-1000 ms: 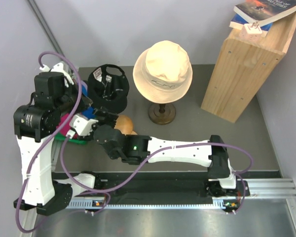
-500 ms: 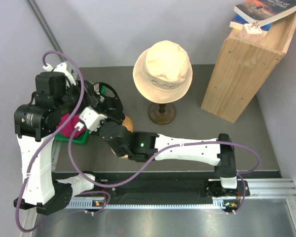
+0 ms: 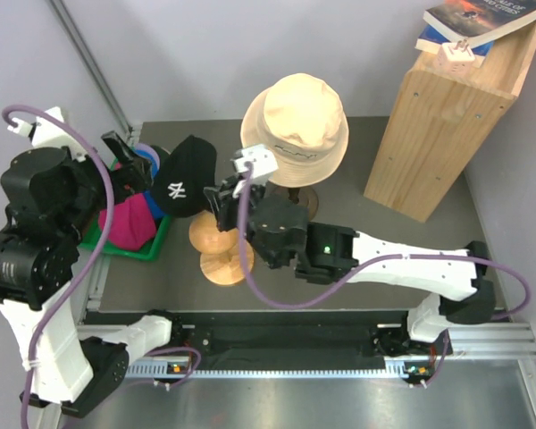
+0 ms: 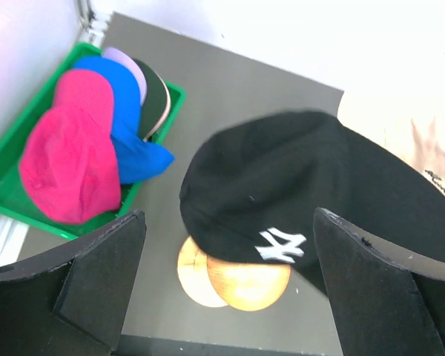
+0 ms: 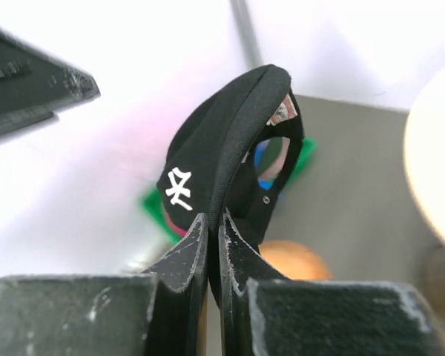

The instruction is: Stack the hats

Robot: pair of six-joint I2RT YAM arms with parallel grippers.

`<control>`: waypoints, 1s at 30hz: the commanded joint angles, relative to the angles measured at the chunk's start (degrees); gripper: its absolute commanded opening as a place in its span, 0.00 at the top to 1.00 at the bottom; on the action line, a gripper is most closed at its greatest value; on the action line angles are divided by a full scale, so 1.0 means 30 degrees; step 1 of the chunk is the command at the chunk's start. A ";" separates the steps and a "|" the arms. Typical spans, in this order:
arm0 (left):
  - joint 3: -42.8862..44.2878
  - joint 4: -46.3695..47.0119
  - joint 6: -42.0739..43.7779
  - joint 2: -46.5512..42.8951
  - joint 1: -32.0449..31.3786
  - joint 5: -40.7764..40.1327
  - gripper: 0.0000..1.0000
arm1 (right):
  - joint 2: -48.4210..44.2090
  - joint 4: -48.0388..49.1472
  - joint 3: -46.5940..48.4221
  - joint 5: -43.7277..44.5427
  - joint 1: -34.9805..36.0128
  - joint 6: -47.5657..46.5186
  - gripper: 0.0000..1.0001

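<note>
Right gripper [image 5: 213,222] pinches the black cap [image 5: 208,148] by its edge (just right of the green tray [image 4: 172,98]); left gripper [image 4: 228,219] gapes wide, empty.

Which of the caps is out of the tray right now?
The black cap with the white logo: pinched in the right claw, while the magenta cap and blue cap lie in the green tray.
</note>
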 commanded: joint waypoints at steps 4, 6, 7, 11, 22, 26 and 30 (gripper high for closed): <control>-0.0133 0.1150 0.0393 -0.0228 -0.0002 -0.0948 0.01 | -0.3646 0.4123 -0.5661 -0.2487 -0.0145 0.8628 1.00; -0.0572 0.1325 0.0393 -0.0374 -0.0032 -0.0948 0.01 | -0.3884 0.3777 -0.6685 -0.2664 -0.0174 0.9655 1.00; -0.0719 0.1384 0.0364 -0.0433 -0.0003 -0.0890 0.01 | -0.4175 0.3745 -0.7098 -0.2781 -0.0174 1.0529 1.00; -0.1392 0.1560 0.0539 -0.0784 -0.0031 -0.0771 0.01 | -0.5436 0.5179 -1.0228 -0.3279 -0.0174 1.2204 1.00; -0.6166 0.2995 0.0979 -0.2776 -0.0031 0.0897 0.01 | -0.8277 0.5854 -1.5450 -0.1875 -0.0613 1.4434 1.00; -0.8125 0.3317 0.0892 -0.3332 -0.0002 0.1366 0.01 | -0.8748 0.5883 -1.6708 -0.1844 -0.1081 1.4990 1.00; -1.0179 0.4427 0.0775 -0.3889 -0.0002 0.2302 0.01 | -0.8749 0.5561 -1.7266 -0.2078 -0.1637 1.5313 1.00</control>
